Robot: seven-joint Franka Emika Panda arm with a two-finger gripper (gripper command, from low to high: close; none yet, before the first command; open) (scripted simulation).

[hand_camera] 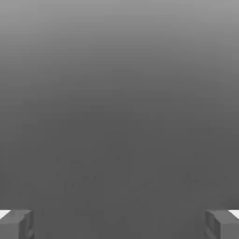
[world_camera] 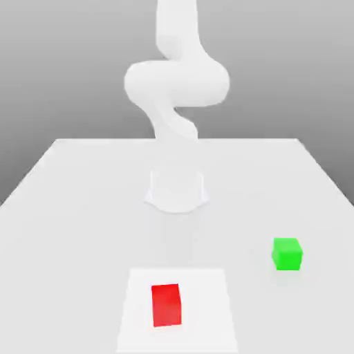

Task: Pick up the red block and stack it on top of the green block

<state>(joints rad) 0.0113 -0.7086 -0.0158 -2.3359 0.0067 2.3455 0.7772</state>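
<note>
Hand view, jaws wide apart, nothing between

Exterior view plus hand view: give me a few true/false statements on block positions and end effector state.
1. The red block is stacked on the green block. False: they sit apart on the table.
2. The green block lies toward the exterior view's right of the red block. True.
3. The end effector is shut on the red block. False: its fingers are wide apart with nothing between them.
4. The red block rests on a lighter square patch of the table. True.
</note>
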